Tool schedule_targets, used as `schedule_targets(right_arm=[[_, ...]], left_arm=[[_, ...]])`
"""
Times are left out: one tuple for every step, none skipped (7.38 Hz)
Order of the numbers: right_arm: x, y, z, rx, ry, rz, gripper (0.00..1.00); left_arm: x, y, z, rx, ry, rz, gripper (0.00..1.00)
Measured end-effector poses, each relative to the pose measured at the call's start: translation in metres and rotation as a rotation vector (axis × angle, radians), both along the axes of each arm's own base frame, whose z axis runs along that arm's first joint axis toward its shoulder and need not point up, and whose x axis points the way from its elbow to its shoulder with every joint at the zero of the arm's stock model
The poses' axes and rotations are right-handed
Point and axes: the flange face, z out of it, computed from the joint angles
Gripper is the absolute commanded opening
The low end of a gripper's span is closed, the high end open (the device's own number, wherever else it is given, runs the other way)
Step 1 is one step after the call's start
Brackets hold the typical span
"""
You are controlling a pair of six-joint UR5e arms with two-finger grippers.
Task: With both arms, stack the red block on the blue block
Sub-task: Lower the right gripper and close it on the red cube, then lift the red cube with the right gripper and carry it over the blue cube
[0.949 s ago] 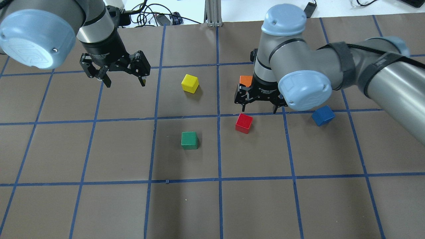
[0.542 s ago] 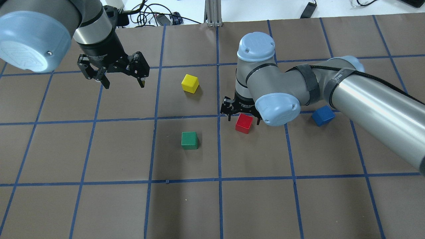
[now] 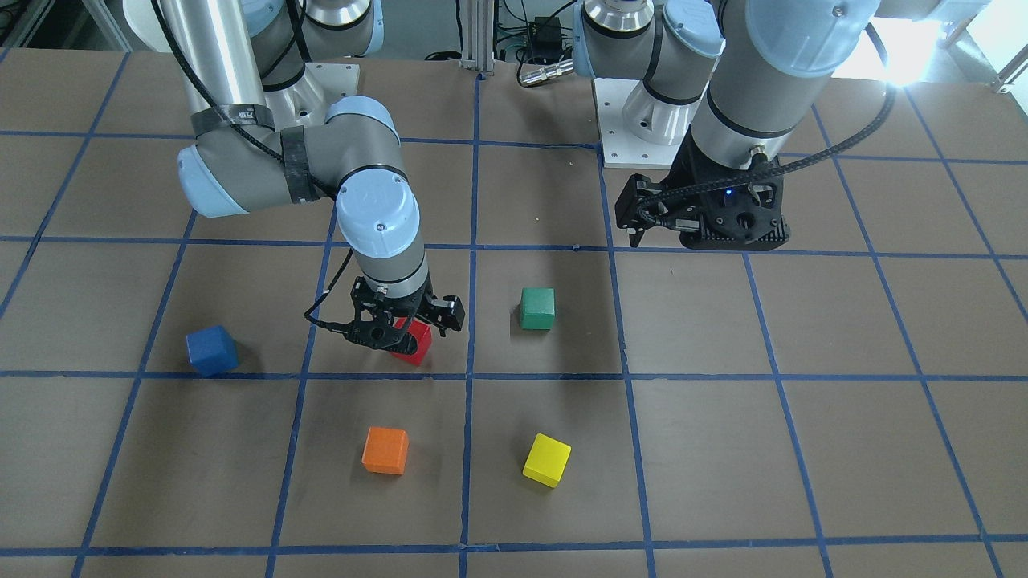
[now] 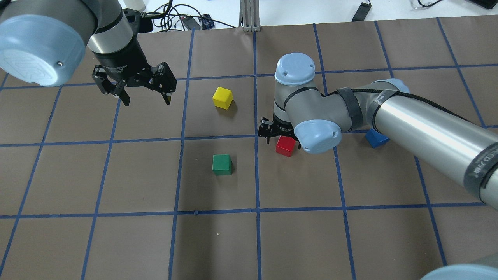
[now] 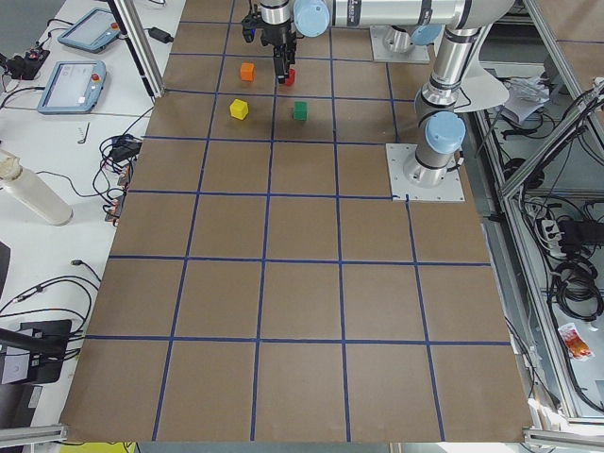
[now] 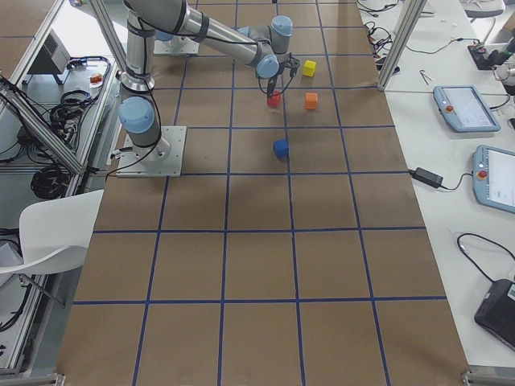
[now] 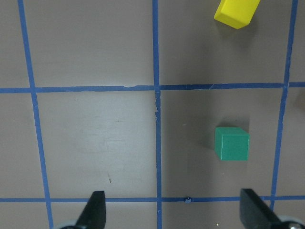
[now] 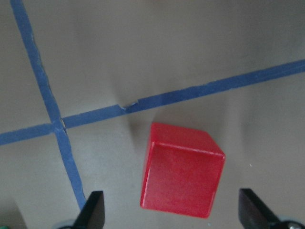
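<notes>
- Reads as the pick step: right hand (image 8: pixel 174 212) set low over red block (image 4: pixel 286 147), fingers apart, one each side, gaps both sides, nothing clamped yet.
- Shows red block flat on table (image 4: pixel 116 241), nr a taped cross, turned a bit vs the finger line & off-centre twd one finger in wrist view.
- Next prob calls for: closing on opposite faces, then lifting straight up. Could twist or nudge the block if one finger lands first.
- After that, needs a carry to blue block (image 3: pixel 212 350), sitting alone on robot's right, well apart from red. Wants square alignment & a soft release on top.
- Left hand (image 4: pixel 147 99): hangs high over bare table, fingers apart, empty, well apart from red & blue. Can't tell what part falls to it.
- Room: green block (image 4: pixel 222 164) nearest on robot's left, orange block (image 3: pixel 385 449) & yellow block (image 4: pixel 222 97) further out. Nothing lying between red & blue, so path looks open.
- Edges: all blocks well inside table, no drop-off risk nr the route.
</notes>
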Motion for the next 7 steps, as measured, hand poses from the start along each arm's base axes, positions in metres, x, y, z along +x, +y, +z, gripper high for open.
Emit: schedule_targets(right_arm=[[-0.002,-0.004,-0.004,-0.01,-0.002,-0.006,0.99],[-0.004,-0.004,-0.008,-0.011,-0.002,-0.009,0.94],[-0.005,-0.004,-0.011,-0.009,-0.001,-0.011,0.83],[-0.005,-0.004,-0.014,-0.007,0.0,-0.014,0.64],[-0.005,-0.004,-0.015,-0.008,0.0,-0.019,0.4],[-0.005,-0.005,-0.017,-0.011,0.0,-0.025,0.27],[-0.005,-0.006,-0.018,-0.011,0.0,-0.032,0.17]], left_arm=[[0.0,0.002,-0.001,0.004,0.0,-0.001,1.0],[0.0,0.003,-0.002,0.006,0.0,-0.004,1.0],[0.0,0.004,-0.004,0.009,0.001,-0.018,1.0],[0.0,0.004,-0.004,0.009,0.002,-0.034,1.0],[0.0,0.004,-0.005,0.009,0.002,-0.041,1.0],[0.0,0.004,-0.006,0.01,0.002,-0.043,1.0],[0.0,0.004,-0.006,0.011,0.003,-0.044,1.0]])
